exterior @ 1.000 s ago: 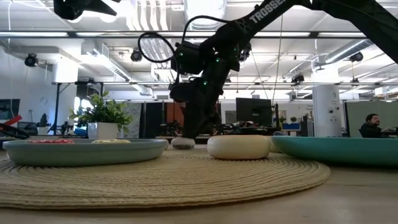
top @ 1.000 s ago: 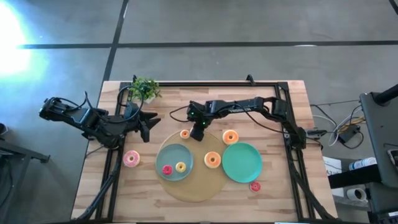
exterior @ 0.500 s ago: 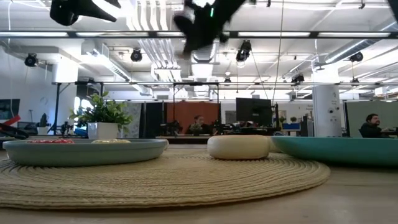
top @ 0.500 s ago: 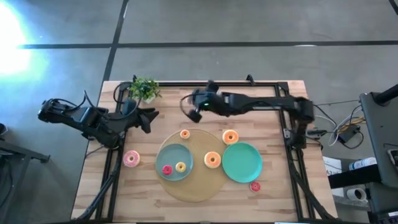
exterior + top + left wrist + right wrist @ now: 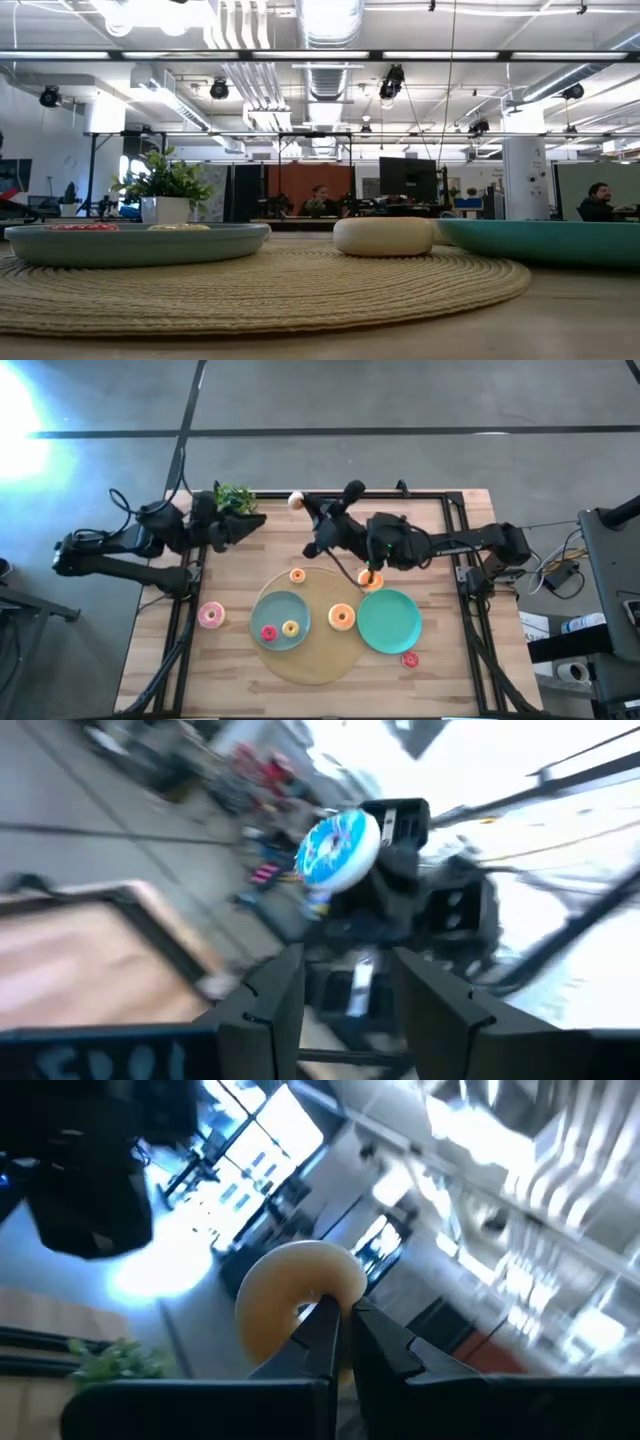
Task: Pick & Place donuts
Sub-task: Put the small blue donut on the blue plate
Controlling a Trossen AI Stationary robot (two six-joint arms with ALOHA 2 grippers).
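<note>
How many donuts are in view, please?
8: red, yellow on grey-blue plate; three orange around mat; pink, red on table; one in right gripper. Arm may hide more.

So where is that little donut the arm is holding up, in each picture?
High view: donut in the right gripper, over the table's far edge, near the plant.
Low view: not in it.
Left wrist view: upper middle, on the other arm.
Right wrist view: centre, pinched in that gripper.
Shared landmark: the plant.

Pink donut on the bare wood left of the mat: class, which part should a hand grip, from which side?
Best, probably: come straight down on the pink donut and pinch one side of its ring, one finger through the hole. It lies flat, hole up, alone on the table.
</note>
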